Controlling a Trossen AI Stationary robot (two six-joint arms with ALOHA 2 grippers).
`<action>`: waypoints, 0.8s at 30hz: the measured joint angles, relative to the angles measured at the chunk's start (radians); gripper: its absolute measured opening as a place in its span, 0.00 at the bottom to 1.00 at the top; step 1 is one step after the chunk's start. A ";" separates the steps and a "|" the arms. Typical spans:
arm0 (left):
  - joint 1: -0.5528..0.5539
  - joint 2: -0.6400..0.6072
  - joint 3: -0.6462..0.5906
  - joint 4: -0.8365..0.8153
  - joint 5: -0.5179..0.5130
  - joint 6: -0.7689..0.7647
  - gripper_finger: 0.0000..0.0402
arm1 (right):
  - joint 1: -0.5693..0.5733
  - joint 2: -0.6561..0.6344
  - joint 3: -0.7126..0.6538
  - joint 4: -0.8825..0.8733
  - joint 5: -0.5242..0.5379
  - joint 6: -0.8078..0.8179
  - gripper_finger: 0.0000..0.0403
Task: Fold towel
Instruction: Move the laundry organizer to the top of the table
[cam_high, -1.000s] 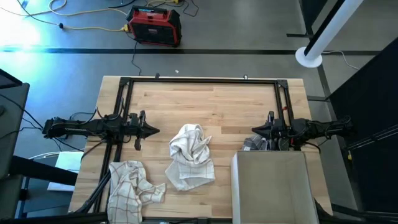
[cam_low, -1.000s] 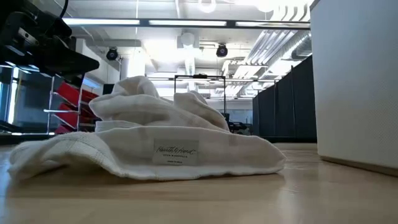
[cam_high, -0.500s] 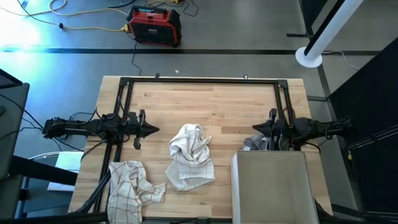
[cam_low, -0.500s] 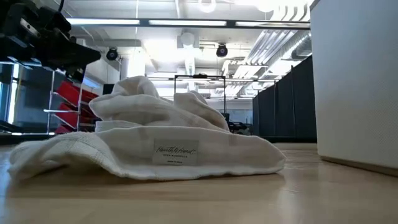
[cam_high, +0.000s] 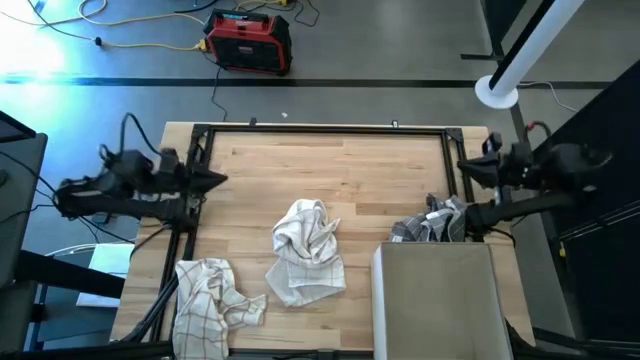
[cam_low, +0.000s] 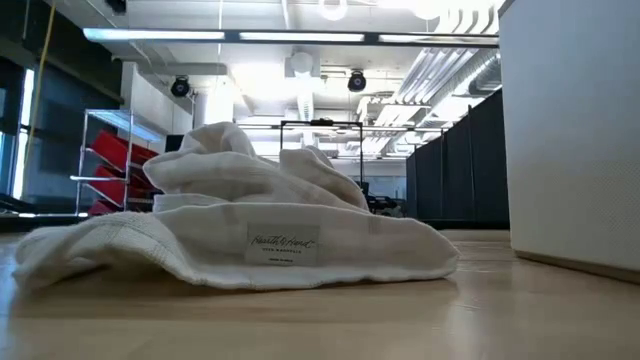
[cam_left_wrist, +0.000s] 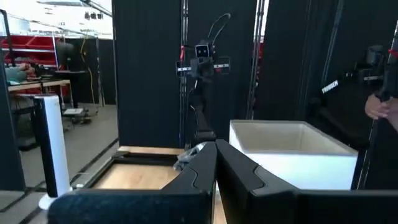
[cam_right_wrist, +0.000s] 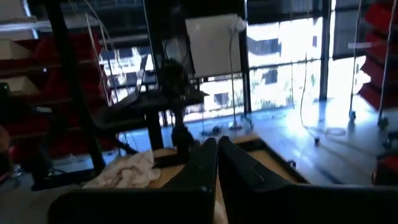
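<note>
While the white towel (cam_high: 307, 250) lies crumpled mid-surface, it looks soft, light and limp; a loose edge is the best hold. Both the left hand (cam_high: 215, 181) and right hand (cam_high: 468, 168) hover closed, well apart from it. Only the low view shows its label (cam_low: 283, 243).

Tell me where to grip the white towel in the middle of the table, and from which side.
Grip the white towel at its raised bunched folds on the far part, coming from straight above. That ridge stands highest, while the near part lies flat on the table.
</note>
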 joint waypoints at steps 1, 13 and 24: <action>0.000 0.039 0.052 -0.038 0.000 0.002 0.00 | 0.000 0.060 0.064 -0.054 -0.009 0.023 0.00; -0.031 0.480 0.380 -0.323 0.195 -0.194 0.00 | 0.014 0.675 0.594 -0.650 -0.395 0.162 0.00; -0.090 0.653 0.381 -0.326 0.280 -0.366 0.00 | 0.071 0.911 0.572 -0.773 -0.503 0.478 0.00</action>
